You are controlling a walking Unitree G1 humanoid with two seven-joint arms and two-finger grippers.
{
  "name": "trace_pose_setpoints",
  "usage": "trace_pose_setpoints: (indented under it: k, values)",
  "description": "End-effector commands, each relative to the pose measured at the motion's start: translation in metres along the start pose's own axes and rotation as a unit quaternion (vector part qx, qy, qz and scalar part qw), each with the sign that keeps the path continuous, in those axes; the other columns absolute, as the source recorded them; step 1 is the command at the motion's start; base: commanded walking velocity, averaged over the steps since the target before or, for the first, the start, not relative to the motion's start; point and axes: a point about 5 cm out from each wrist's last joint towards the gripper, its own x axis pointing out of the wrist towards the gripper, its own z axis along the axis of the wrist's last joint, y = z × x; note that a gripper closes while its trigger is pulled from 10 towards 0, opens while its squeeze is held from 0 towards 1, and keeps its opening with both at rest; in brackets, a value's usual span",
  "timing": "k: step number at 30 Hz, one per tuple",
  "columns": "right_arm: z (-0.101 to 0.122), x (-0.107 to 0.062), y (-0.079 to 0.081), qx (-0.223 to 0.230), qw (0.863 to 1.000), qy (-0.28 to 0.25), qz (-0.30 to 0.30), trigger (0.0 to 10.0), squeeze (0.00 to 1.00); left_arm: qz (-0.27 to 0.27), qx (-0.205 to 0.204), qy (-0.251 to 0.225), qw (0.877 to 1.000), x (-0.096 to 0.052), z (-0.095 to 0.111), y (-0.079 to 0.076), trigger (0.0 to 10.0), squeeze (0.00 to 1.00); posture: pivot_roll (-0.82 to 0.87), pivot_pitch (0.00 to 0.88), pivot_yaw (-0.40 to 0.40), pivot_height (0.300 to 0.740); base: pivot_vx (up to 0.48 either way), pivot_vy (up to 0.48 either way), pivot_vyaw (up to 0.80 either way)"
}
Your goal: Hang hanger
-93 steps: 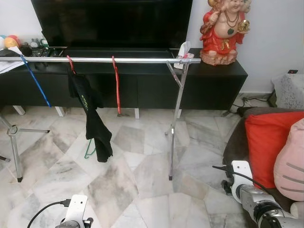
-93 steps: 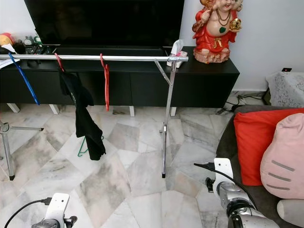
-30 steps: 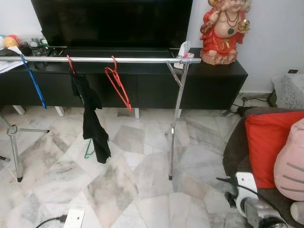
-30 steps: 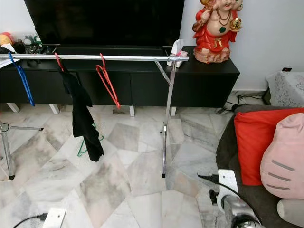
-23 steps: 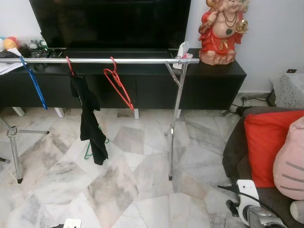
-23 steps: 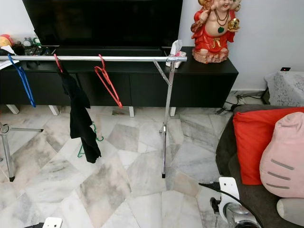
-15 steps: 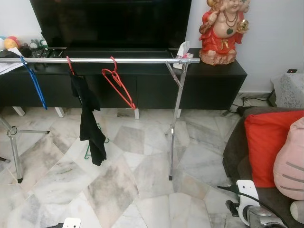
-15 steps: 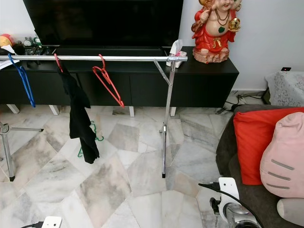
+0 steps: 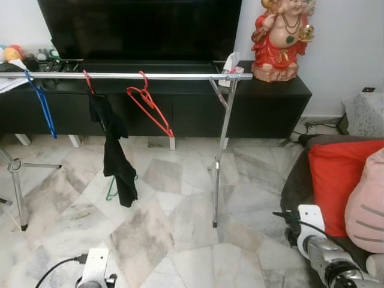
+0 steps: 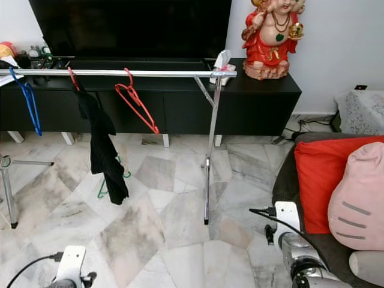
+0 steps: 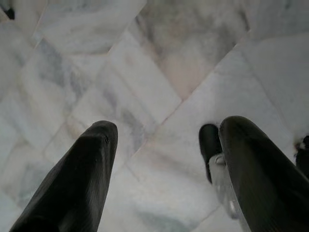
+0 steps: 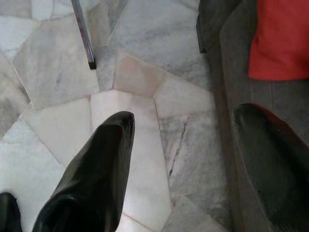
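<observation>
Red hanger (image 9: pixel 149 108) hooked on the chrome rail (image 9: pixel 132 76), right of the black garment (image 9: pixel 114 150).
Left gripper (image 11: pixel 164 159) and right gripper (image 12: pixel 188 159) high over the marble floor (image 9: pixel 174 222), fingers apart, empty.

Both eye views look forward and down from the robot's head, standing back from the metal clothes rail (image 9: pixel 138 76) and facing the black TV cabinet (image 9: pixel 264 108) against the wall. They share almost the same scene, the right eye set slightly sideways. Each wrist view looks steeply down along its own black fingers (image 11: pixel 72 188) at the marble floor (image 11: pixel 159 63), well above it; the right one also catches the rail's leg (image 12: pixel 83 34) and the red cushion (image 12: pixel 282 38).
</observation>
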Motion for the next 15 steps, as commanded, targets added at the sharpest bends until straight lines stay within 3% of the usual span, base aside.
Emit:
trace_pose_setpoints:
  k: [1, 9, 15]
  values:
    - [0.008, 0.0, -0.002, 0.009, 1.0, -0.011, -0.006, 10.0, 0.0, -0.005, 0.003, 0.007, 1.0, 0.0, 0.001, -0.003, 10.0, 0.0, -0.06, 0.0, -0.072, 0.74, 0.0, 0.0, 0.0]
    - [0.012, 0.0, 0.003, -0.004, 1.0, 0.002, 0.009, 10.0, 0.0, -0.008, 0.014, 0.007, 1.0, 0.001, 0.006, -0.001, 10.0, 0.0, -0.06, 0.0, -0.065, 0.74, 0.0, 0.0, 0.0]
    - [0.0, 0.0, 0.004, 0.0, 1.0, 0.029, 0.009, 10.0, 0.0, 0.002, 0.019, 0.023, 1.0, 0.0, -0.005, 0.005, 10.0, 0.0, -0.07, 0.0, -0.043, 0.74, 0.0, 0.0, 0.0]
